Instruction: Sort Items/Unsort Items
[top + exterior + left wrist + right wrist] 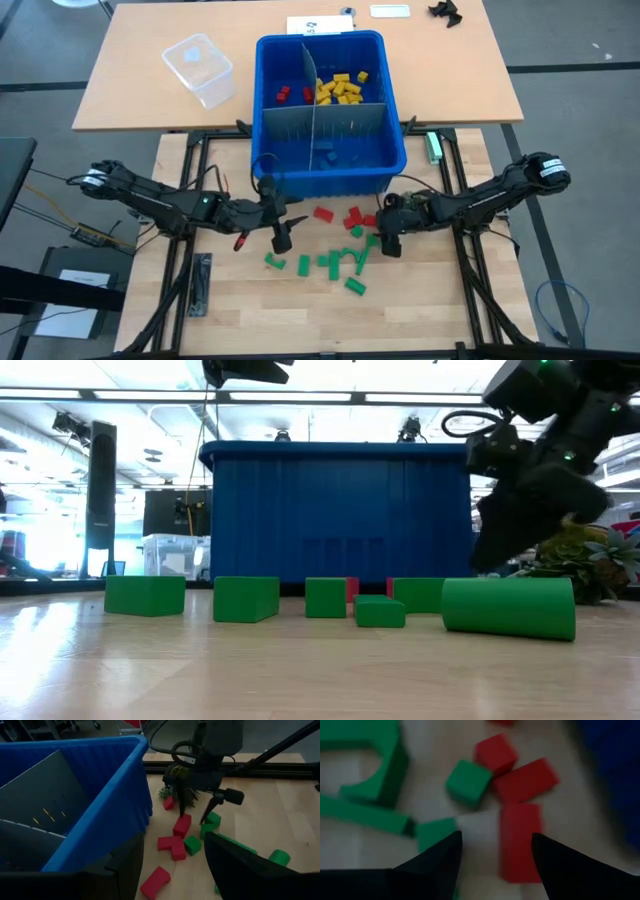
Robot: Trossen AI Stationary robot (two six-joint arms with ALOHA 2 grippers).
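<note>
Both grippers are spread and empty; the right gripper (495, 845) should straddle the red block (520, 840) squarely while the left gripper (281, 238) waits beside the bin (330, 180).

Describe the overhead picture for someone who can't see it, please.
Two dark robot arms reach over red and green blocks scattered before a blue bin holding yellow blocks; the right gripper hangs open above them, the left gripper alongside.
</note>
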